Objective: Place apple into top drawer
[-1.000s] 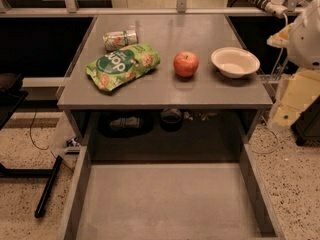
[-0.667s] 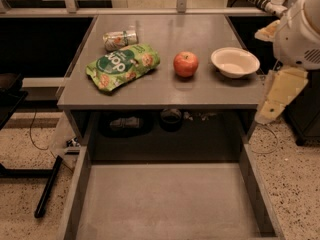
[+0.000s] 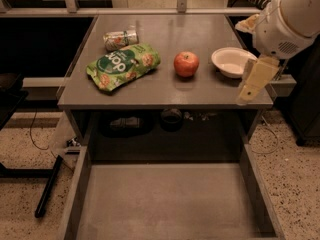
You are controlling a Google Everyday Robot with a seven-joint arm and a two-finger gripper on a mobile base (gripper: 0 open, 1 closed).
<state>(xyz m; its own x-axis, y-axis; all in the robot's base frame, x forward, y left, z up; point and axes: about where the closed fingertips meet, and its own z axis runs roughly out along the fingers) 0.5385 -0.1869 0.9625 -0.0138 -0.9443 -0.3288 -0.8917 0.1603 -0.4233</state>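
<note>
**Current state.** The round red apple with yellowish patches (image 3: pixel 186 64) rests on the flat grey tabletop (image 3: pixel 170 31), near the front edge. It sits between the crumpled green snack bag (image 3: pixel 123 66) and the shallow white bowl (image 3: pixel 233 61), touching neither. The wide, shallow grey top drawer (image 3: pixel 170 204) stands pulled out below the table front and is bare inside. The cream-coloured gripper (image 3: pixel 250 86) hangs at the table's right front corner, beside the bowl and apart from the apple. It holds nothing. It is set wide.

**Hazards.**
- Bowl contact: the bowl lies between the gripper and the apple. A low sideways approach is likely to push the bowl or knock it into the apple.
- Roll-off: the apple is round and free-standing. An off-centre closure may send it rolling towards the front edge.
- Slip: a shallow grasp on the smooth skin may fail in transit.
- Early release: dropping from height risks a bounce over the low drawer walls.
</note>
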